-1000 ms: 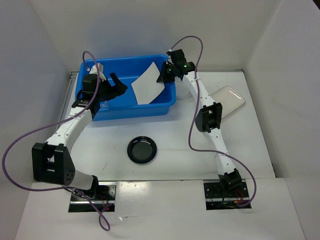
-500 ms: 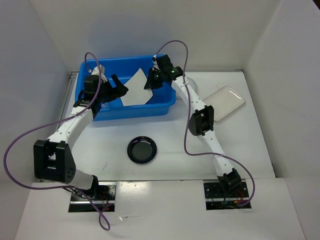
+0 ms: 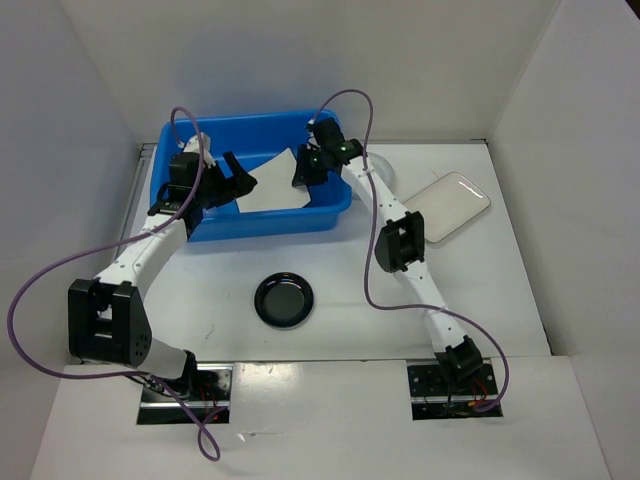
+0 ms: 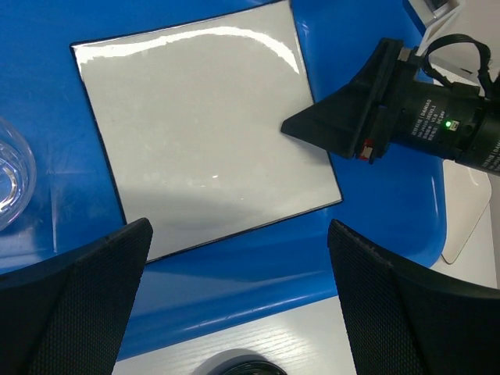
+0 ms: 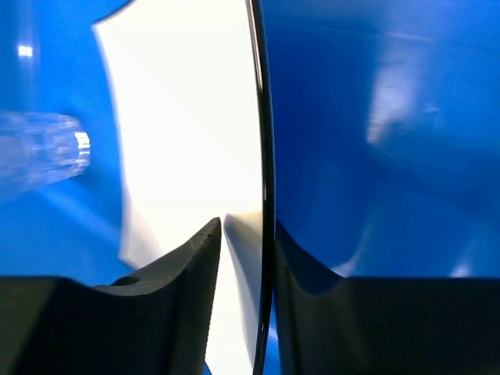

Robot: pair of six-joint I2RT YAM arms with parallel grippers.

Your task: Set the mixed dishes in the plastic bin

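Right gripper (image 5: 248, 225) was over in the plastic bin (image 3: 250, 124), jaws straddling the dark rim of the large square white plate (image 4: 203, 133). And look at the wrist view: a sliver of white showed between one finger (image 5: 195, 266) and the rim, and a thin line of blue on the other side, so the jaws stood slightly apart rather than clamped. The plate sat inside the bin, near the middle, with its right edge between those fingers; whether it lay fully flat could not be told.

Left gripper (image 4: 240, 226) hung over the bin's near side, jaws spread wide and empty, well above the plate's left side. The small clear cup (image 4: 11, 172) was in the bin too, off by the left end, apart from the plate.

Out on the table (image 3: 350, 300), the round black saucer (image 3: 284, 299) lay in front of the bin between the two arms, and the rounded-rectangular pale plate (image 3: 455, 205) lay well off to the right.
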